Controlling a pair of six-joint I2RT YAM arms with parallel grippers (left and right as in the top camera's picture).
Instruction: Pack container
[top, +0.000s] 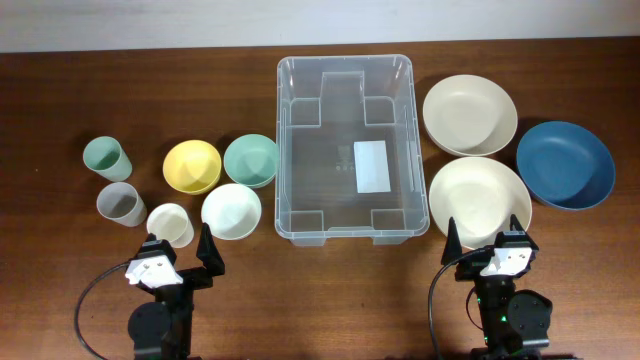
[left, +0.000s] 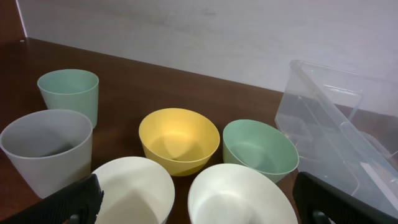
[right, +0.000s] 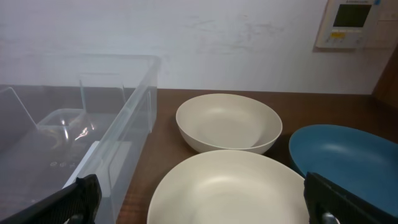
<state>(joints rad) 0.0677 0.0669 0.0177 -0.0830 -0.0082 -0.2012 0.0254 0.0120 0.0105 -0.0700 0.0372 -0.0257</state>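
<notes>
The clear plastic container (top: 345, 150) stands empty at the table's middle, a white label on its base; it also shows in the left wrist view (left: 348, 134) and the right wrist view (right: 74, 130). My left gripper (top: 178, 252) is open and empty, near the front edge, just before a cream cup (top: 170, 223) and a white bowl (top: 231, 210). My right gripper (top: 490, 236) is open and empty, at the near rim of a cream bowl (top: 480, 198).
Left of the container: a yellow bowl (top: 191, 166), a green bowl (top: 250, 160), a green cup (top: 105, 158), a grey cup (top: 120, 204). Right of it: a second cream bowl (top: 469, 114) and a blue bowl (top: 565, 164).
</notes>
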